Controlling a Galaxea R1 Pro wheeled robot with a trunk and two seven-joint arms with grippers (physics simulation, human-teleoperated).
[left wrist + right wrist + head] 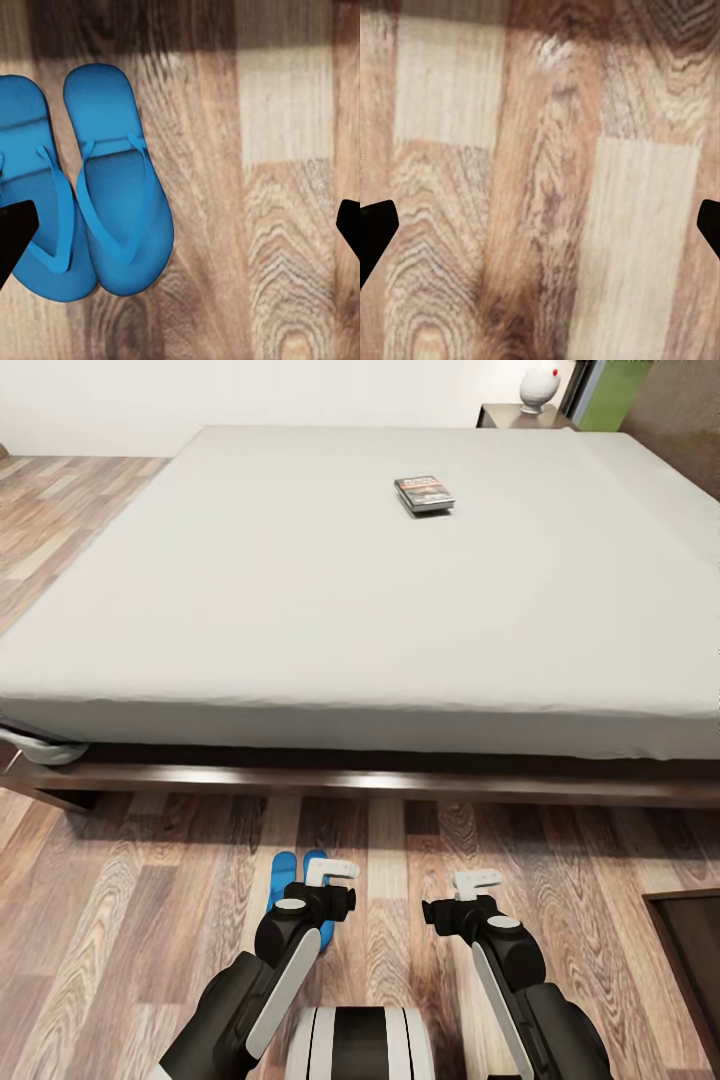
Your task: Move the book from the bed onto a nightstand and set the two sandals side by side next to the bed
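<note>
Two bright blue flip-flop sandals [90,187] already paired on plank floor beside large white-mattress bed [360,580]. Small dark paperback book [424,493] mid-mattress, far side. Both grippers, left [335,872] and right [475,880], spread wide, empty. Drive round closer before reaching.

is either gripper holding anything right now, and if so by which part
Nothing is held. The left gripper hangs open over the sandals on the floor, the right gripper open over bare planks; the book lies on the bed.

Matt blue sandals [90,187], wood-grain floor [547,225]
</note>
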